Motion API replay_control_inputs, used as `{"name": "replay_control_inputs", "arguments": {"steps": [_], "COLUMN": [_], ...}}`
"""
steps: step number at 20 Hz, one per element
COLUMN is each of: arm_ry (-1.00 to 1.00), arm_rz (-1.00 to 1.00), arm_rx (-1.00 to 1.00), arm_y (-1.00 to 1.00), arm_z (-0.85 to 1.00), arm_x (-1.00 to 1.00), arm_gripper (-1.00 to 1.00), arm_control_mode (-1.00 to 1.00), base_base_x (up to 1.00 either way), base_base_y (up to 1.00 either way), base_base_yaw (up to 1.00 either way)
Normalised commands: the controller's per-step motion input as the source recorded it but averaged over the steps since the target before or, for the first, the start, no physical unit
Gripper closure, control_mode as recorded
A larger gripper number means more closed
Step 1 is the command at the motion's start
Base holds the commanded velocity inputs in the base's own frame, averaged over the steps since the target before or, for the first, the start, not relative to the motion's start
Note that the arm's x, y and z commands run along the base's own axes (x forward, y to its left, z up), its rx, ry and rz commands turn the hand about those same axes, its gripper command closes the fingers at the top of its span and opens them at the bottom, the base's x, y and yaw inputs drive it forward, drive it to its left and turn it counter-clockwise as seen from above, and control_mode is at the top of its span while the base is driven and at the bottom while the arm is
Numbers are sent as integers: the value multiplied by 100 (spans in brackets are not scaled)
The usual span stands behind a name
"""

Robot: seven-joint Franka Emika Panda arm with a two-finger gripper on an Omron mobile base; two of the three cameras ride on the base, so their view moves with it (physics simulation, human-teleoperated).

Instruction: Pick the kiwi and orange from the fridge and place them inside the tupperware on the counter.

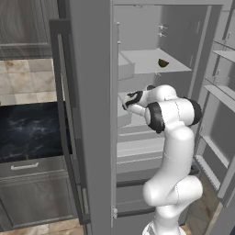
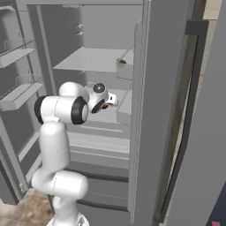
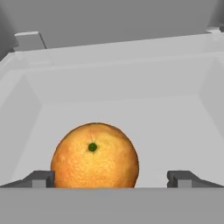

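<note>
The orange (image 3: 95, 155) sits in a pale grey fridge bin (image 3: 118, 65), close in front of the gripper (image 3: 112, 178), stem dot facing you. It lies left of centre between the two dark fingertips (image 3: 40, 178), nearly touching the left one, with a wide gap to the right one. Your risk: closing now likely pushes the round fruit sideways, or it rolls off toward the bin wall, since it is off-centre. The gripper is spread wide and holds nothing. On the fridge (image 1: 92, 114) shelf above, the kiwi (image 1: 163, 63) rests well apart. You reach in past the open door.
</note>
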Motion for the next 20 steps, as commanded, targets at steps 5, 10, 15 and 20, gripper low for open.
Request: {"name": "replay_control_inputs", "arguments": {"steps": [5,10,15,20], "arm_ry": [0,3,4,4], "arm_rz": [0,0,0,0], "arm_rx": [0,0,0,0], "arm_y": [0,0,2,3], "arm_z": [-8,-10,-19,-23], "arm_x": [17,16,2,0], "arm_gripper": [-100,-100,-100,-100], "arm_control_mode": [-100,-100,-100,-100], "base_base_x": [0,0,0,0], "base_base_y": [0,0,0,0], "base_base_yaw": [0,0,0,0]}}
